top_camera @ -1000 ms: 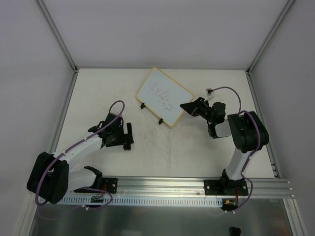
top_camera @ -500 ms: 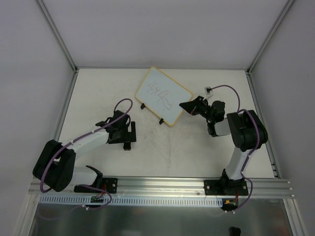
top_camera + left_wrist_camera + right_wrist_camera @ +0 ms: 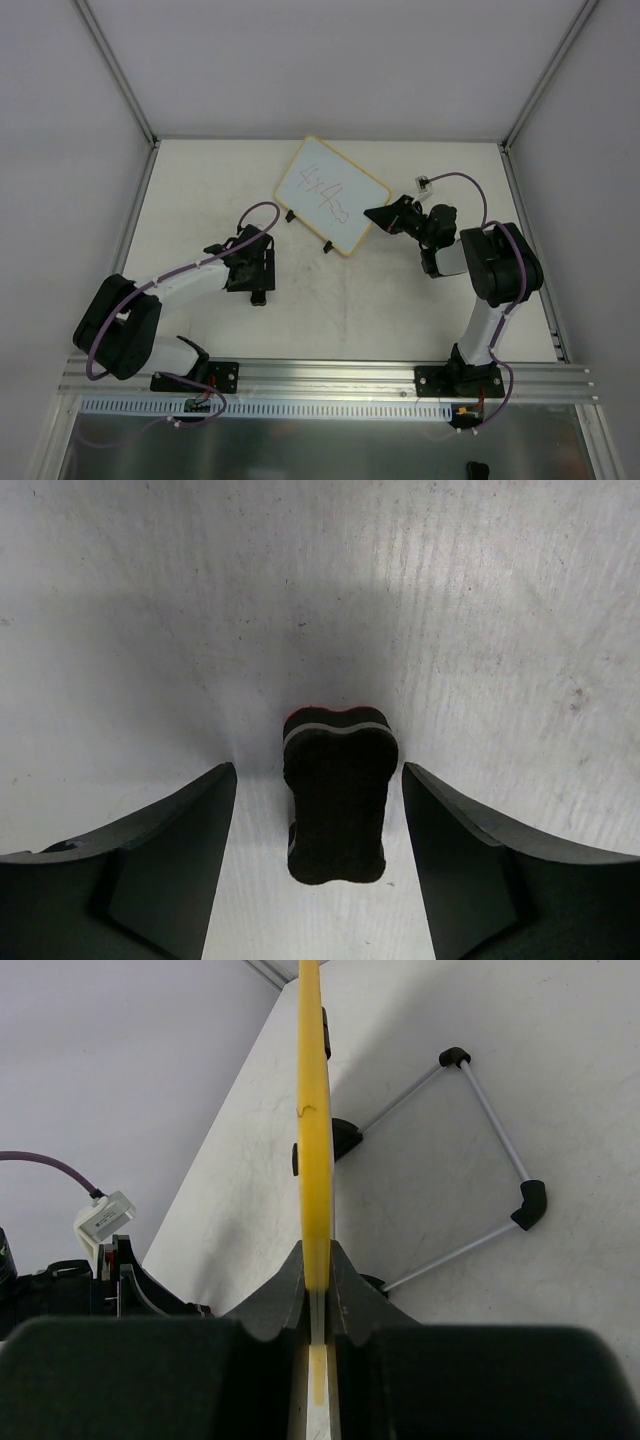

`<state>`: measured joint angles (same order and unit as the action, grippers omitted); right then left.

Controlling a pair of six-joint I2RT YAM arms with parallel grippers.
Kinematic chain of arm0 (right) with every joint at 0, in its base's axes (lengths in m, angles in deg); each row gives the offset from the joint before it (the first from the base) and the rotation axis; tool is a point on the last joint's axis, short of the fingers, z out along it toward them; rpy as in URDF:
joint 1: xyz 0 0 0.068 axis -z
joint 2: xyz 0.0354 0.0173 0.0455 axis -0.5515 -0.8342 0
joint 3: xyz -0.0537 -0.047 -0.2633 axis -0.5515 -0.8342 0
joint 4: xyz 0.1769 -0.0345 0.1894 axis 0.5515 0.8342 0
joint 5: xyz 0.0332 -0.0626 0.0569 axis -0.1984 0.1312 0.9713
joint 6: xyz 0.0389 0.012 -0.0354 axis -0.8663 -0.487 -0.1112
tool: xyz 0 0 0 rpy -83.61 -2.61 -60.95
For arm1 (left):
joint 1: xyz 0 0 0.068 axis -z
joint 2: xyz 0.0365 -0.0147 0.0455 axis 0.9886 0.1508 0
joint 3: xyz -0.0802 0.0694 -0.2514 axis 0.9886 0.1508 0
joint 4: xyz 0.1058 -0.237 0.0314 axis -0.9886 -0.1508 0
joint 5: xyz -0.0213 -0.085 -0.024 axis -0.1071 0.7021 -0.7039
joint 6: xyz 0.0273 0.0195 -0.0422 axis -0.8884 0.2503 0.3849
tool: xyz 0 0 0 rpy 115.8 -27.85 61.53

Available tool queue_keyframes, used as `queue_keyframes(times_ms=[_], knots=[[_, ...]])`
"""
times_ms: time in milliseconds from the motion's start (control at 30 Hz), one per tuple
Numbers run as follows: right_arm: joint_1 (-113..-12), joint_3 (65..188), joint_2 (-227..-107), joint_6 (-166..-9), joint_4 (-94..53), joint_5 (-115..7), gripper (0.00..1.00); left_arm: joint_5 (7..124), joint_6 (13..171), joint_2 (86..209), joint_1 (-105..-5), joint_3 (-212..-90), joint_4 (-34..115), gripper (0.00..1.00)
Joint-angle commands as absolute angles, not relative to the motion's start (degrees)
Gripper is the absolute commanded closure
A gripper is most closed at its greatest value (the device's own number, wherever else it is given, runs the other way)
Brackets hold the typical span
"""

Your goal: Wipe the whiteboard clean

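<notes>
- Whiteboard (image 3: 332, 196): at the far middle of the tabletop (image 3: 400, 310), between the two arms. Its face is tilted toward the overhead camera. Seen edge-on from the right wrist, it is propped on a wire stand (image 3: 490, 1150) with black feet.
- Reddish writing (image 3: 327, 197): covers the middle of the white face and is not yet wiped.
- Right pincer (image 3: 316, 1280): clamped narrow on the board's tan frame at its right-hand edge, with the frame seated squarely in the slot between the fingers. Judged role: bracing the board for wiping.
- Eraser (image 3: 336, 800): a small black block with a pinched waist, lying flat on the tabletop well apart from the board, to its near left.
- Left pincer (image 3: 318, 770): spread wide, with one finger on each side of the eraser and a bare gap on both sides. It grips nothing.
- Step in hand, as judged: taking up the eraser. No wiping has begun.
- Handling notes:
  - Lower the pincer until the pads reach the block's side walls.
  - Keep the block centred so both fingers meet it together and do not shove it sideways.
  - Close across the narrow waist.
  - Which face carries the wiping felt cannot be told.
- Risk: a shallow pinch may let the soft block twist once it is pressed on the board.
- Right arm: should hold firm while the left one works.
</notes>
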<state>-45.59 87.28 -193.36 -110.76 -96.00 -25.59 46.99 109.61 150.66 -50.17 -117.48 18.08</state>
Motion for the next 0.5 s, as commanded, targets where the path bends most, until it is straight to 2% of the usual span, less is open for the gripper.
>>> queue_keyframes(times_ms=[0, 67, 333, 367, 467], knots=[[-46.12, 87.92, -193.3, -108.72, -108.94, -24.16, 1.0, 43.31, 110.61, 151.3, -48.72, -120.28, 15.54, 0.32], [-46.12, 87.92, -193.39, -108.8, -108.93, -24.16, 1.0, 42.43, 110.61, 152.26, -48.02, -120.73, 15.02, 0.34], [-46.12, 87.92, -193.3, -108.8, -108.94, -24.16, 1.0, 41.46, 110.43, 155.69, -46.43, -123.97, 13.43, 0.54], [-46.12, 87.92, -193.3, -108.98, -108.94, -24.16, 1.0, 41.37, 110.43, 156.48, -46.26, -124.24, 13.17, 0.6], [-46.12, 87.92, -193.21, -108.89, -108.94, -24.16, 1.0, 41.11, 110.61, 156.84, -46.17, -124.86, 12.46, 0.62]])
